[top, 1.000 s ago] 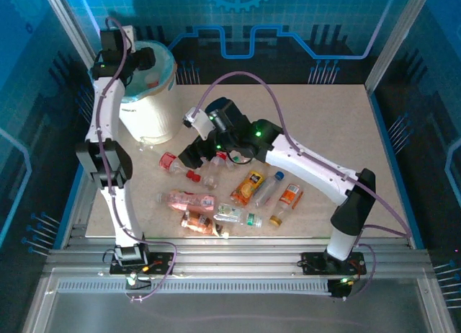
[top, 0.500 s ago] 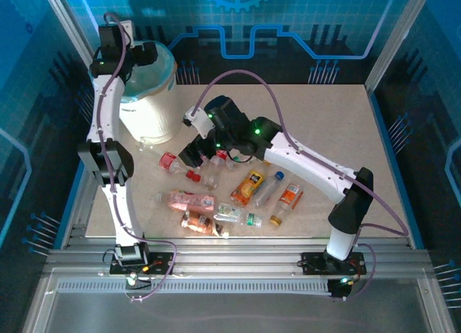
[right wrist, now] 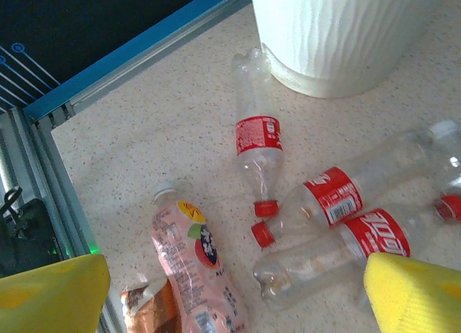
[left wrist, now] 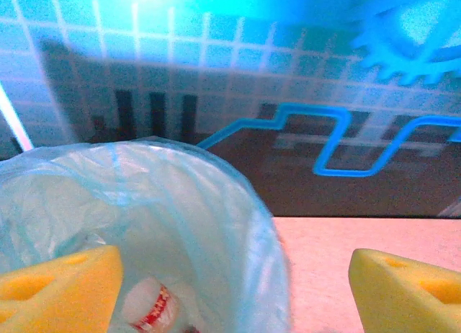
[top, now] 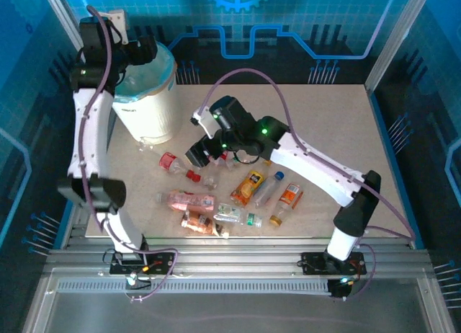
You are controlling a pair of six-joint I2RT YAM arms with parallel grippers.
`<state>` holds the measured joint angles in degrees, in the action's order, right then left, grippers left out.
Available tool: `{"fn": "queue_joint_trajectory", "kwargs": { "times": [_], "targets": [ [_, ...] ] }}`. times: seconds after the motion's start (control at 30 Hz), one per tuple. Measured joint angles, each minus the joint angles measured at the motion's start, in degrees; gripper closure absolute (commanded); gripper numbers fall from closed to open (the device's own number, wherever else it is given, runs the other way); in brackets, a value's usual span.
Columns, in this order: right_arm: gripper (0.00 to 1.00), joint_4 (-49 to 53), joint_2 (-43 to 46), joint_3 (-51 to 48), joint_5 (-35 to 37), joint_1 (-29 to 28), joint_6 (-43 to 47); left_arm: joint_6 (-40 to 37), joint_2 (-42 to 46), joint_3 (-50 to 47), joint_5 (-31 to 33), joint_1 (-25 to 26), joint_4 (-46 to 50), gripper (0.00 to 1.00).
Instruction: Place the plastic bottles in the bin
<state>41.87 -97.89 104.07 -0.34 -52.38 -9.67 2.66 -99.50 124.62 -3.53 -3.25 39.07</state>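
We see the left gripper (left wrist: pixel 235 279) held high over the bin (top: pixel 150 113), which stands at the far left of the tabletop (top: pixel 324 117). Its jaws are spread wide with nothing between them, and its yellow pads (left wrist: pixel 57 290) frame the bin's pale blue-green liner (left wrist: pixel 216 218). Down inside the liner lies a red-labelled bottle (left wrist: pixel 148 309). The right gripper (right wrist: pixel 238 282) hangs high over the left end of the scattered bottles, its jaws likewise wide apart and empty. In its wrist view we find a clear bottle with a red label (right wrist: pixel 258 149) lying just beside the bin's white wall, red cap pointing away from it. Two more red-label bottles (right wrist: pixel 338 196) lie side by side to its right, pressed against each other. A pink bottle (right wrist: pixel 189 272) with a white cap lies nearer the tabletop's left edge, with a crushed brown-orange bottle (right wrist: pixel 144 308) just beside it. From above we see the others grouped to the right on the tabletop: an orange bottle (top: pixel 250 187), a clear blue-capped bottle (top: pixel 268 189), an orange-label bottle (top: pixel 287 202) and, nearer the arms' bases, a green-label bottle (top: pixel 238 218).
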Motion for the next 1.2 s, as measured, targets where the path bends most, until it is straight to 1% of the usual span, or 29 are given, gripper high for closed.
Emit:
{"fn": "queue_joint_trajectory", "kwargs": {
  "times": [0.13,0.23,0.37,0.57,0.77,0.87,0.97,1.07,1.2],
  "targets": [
    [0.09,1.92,5.05,-3.87,2.14,0.68,-2.19,-0.02,10.60,-8.87,0.07,4.81,-0.87,0.17],
    [0.11,2.91,8.92,-8.28,3.17,2.12,-4.35,-0.04,16.85,-15.43,0.26,8.96,-1.44,0.18],
    [0.11,4.20,13.75,-15.19,4.46,4.35,-7.19,-0.04,23.08,-23.65,0.94,15.41,-1.68,0.18],
    [0.11,6.54,20.92,-25.07,6.03,5.31,-10.43,-0.11,30.58,-35.28,2.51,26.60,-1.57,0.19],
    [0.13,8.52,29.79,-36.37,7.93,6.14,-13.49,0.33,34.45,-43.80,3.78,37.97,-0.17,0.19],
    [0.11,9.79,33.79,-41.42,9.27,6.34,-15.82,1.55,34.64,-47.69,4.24,43.34,0.79,0.18],
    [0.09,10.62,38.32,-46.88,11.47,6.47,-21.03,2.47,34.64,-52.17,4.44,49.13,1.31,0.18],
    [0.10,10.99,43.01,-53.13,13.57,6.75,-27.12,3.85,34.62,-56.52,4.42,54.36,1.27,0.17],
    [0.11,11.06,47.95,-61.70,15.15,6.91,-34.47,6.29,34.53,-60.96,4.44,58.29,0.44,0.17]
  ]
}}
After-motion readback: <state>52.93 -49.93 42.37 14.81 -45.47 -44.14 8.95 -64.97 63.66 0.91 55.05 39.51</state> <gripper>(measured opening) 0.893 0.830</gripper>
